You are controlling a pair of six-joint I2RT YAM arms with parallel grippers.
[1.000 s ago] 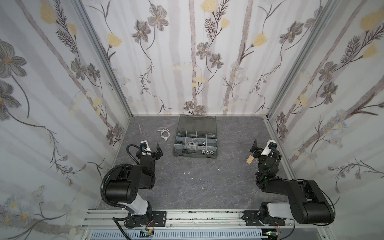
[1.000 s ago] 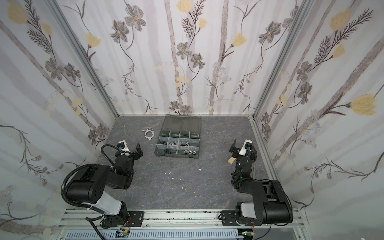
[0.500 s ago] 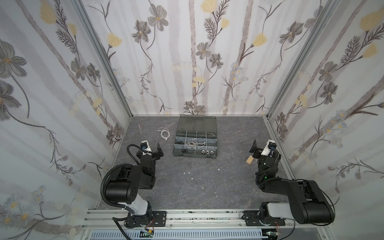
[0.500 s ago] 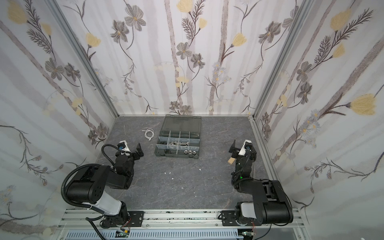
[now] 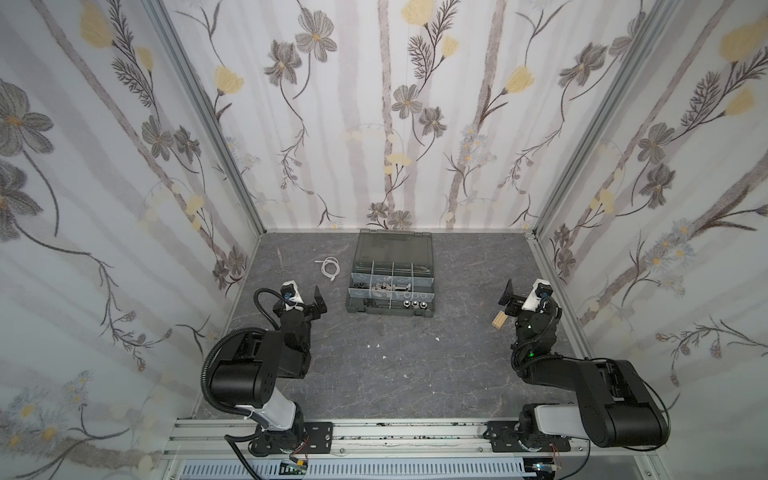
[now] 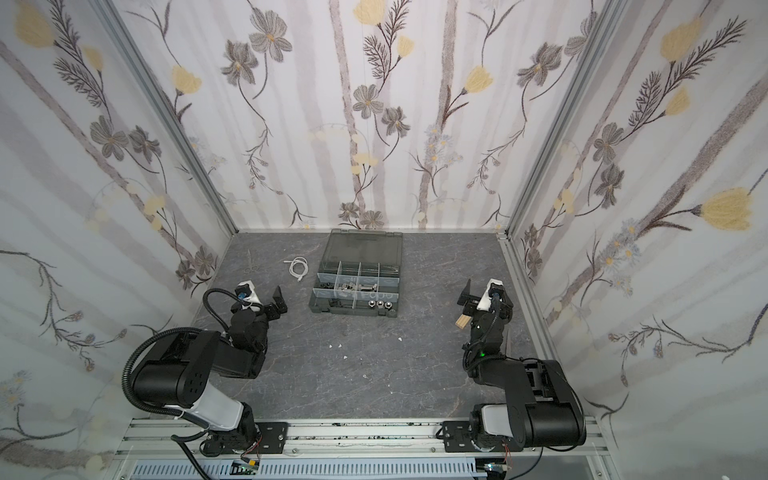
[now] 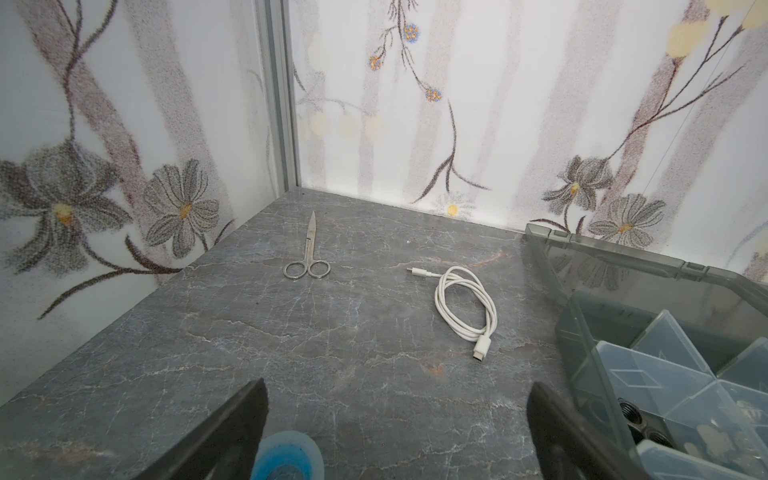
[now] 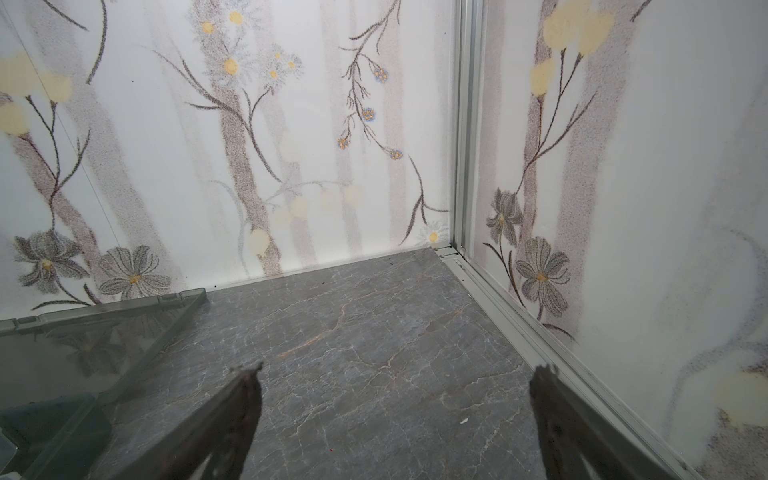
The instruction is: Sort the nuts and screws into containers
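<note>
The screws [image 5: 400, 286] and nuts [image 7: 636, 424] lie inside the containers [image 5: 376, 269], which are the divided compartments of an open organizer case [image 6: 316, 308] at the middle rear of the table [image 5: 415, 374]. In both top views the middle row of compartments holds a mixed heap of silver hardware, and the front row holds a line of shiny round pieces. At this size it is not certain which pieces are screws and which are nuts. The left wrist view shows black hex nuts in a near corner compartment. The lid [image 5: 392, 247] is folded back toward the rear wall, which leaves every compartment open to access from above. The case sits about midway between the two arms, probably so that either arm can reach it. No loose screw or nut shows on the table, only small white specks [image 5: 376, 345], so the sorting appears to run from the mixed compartment into the others. The left gripper [image 7: 397, 390] has its jaws spread wide and holds nothing. It sits low over the table, near the case's left side. The right gripper [image 8: 397, 374] is likewise spread wide and empty, well apart from the case toward the right wall. Items that are not part of the task lie clear of the case: scissors [image 7: 307, 253] and a coiled white cable [image 7: 465, 307] at the left rear, a blue tape roll [image 7: 286, 455] under the left gripper, and a wooden block [image 5: 498, 321] beside the right arm.
</note>
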